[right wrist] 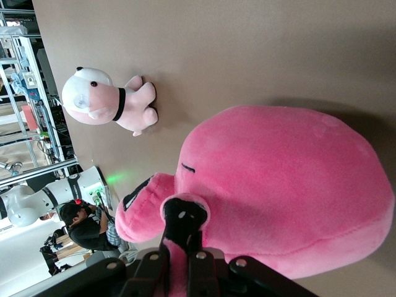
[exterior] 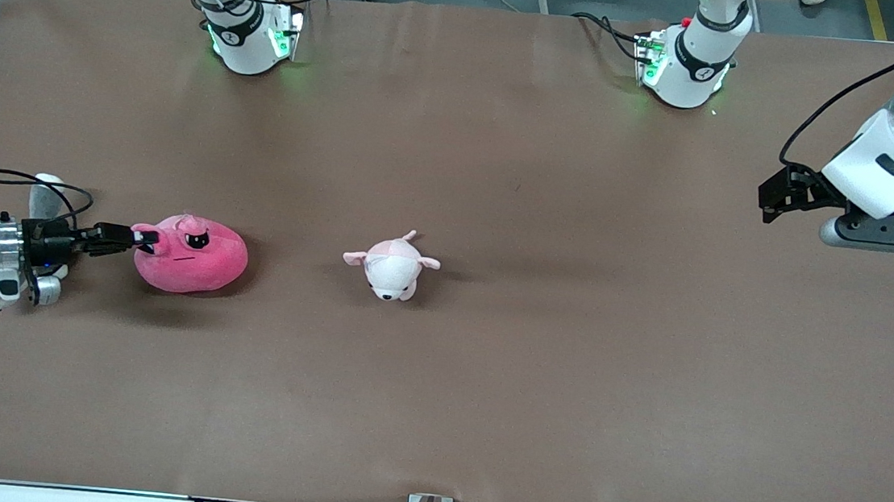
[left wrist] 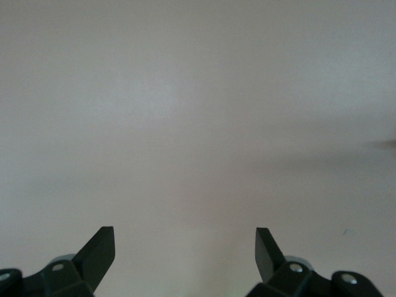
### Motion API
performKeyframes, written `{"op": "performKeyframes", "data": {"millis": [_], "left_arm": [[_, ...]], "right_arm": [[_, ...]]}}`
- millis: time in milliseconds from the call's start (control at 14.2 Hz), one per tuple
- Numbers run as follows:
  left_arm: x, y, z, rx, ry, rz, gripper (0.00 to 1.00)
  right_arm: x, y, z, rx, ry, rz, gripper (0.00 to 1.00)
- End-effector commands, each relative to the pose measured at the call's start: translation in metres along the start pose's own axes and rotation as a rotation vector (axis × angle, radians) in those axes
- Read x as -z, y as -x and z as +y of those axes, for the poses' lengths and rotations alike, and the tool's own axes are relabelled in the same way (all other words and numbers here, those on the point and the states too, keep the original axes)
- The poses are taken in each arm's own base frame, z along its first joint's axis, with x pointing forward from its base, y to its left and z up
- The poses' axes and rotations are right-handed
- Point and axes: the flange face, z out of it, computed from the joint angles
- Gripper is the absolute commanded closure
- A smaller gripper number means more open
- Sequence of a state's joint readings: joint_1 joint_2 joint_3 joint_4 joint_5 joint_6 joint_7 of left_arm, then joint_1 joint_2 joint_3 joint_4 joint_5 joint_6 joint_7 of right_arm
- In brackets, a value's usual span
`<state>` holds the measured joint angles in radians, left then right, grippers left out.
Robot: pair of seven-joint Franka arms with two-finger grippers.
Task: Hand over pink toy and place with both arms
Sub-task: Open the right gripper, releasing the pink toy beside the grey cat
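Note:
The pink toy, a hot-pink rounded plush with black angry eyes, lies on the brown table toward the right arm's end. My right gripper is low at the toy's side and is shut on a small pink ear-like flap of it. In the right wrist view the toy fills the frame and the closed fingers pinch the flap. My left gripper hangs open and empty above the table at the left arm's end; in the left wrist view it shows only bare table.
A small pale pink-and-white plush animal lies near the table's middle, beside the pink toy toward the left arm's end; it also shows in the right wrist view. The two arm bases stand along the table's edge farthest from the front camera.

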<state>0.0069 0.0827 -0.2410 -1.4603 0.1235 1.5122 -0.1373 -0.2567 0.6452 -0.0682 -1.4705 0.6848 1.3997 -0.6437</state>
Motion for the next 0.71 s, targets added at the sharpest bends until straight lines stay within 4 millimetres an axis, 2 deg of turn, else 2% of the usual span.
{"op": "performKeyframes", "data": {"millis": [0, 141, 212, 635], "left_arm": [[0.001, 0.02, -0.004, 0.016, 0.012, 0.021, 0.0], [-0.003, 0.03, -0.022, 0.05, 0.055, 0.042, 0.0], [-0.003, 0.033, -0.025, 0.049, 0.063, 0.047, 0.0], [-0.004, 0.033, -0.019, 0.04, 0.064, 0.037, 0.0]], "right_arm": [[0.003, 0.001, 0.001, 0.021, -0.015, -0.005, 0.98], [-0.001, 0.0, 0.005, 0.017, -0.017, -0.01, 0.98], [-0.002, -0.001, 0.006, 0.017, -0.014, -0.012, 0.98], [-0.009, 0.0, 0.016, 0.001, -0.024, -0.024, 0.96]]}}
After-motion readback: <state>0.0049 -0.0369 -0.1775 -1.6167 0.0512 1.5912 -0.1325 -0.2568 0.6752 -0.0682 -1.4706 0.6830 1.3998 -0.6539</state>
